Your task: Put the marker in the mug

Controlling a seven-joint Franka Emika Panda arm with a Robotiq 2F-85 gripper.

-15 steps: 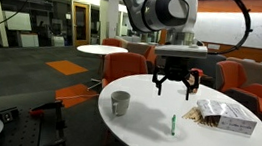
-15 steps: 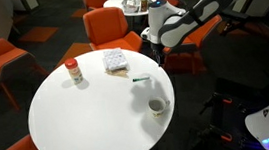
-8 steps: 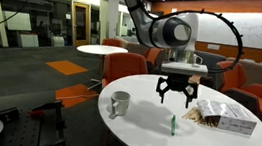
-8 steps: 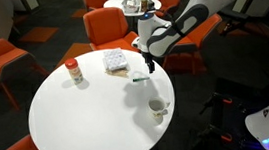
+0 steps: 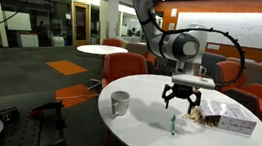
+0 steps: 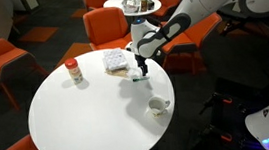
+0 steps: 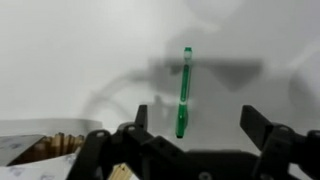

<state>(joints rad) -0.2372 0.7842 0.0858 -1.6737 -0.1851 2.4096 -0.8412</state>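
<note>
Wrist view is showing the gripper (image 7: pixel 197 118) hovering over the white table (image 7: pixel 60 60), its fingers spread wide and gripping nothing. The green marker (image 7: pixel 184 92) is lying flat on the table beneath the gap. In an exterior view, the mug (image 5: pixel 119 104) is standing upright, well apart from the marker.

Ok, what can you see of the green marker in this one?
The marker is a thin green stick that looks like plastic. It lies flat on the white round table, and nothing else touches it. The open tool hangs just above it without gripping. The mug stands well apart.
</note>
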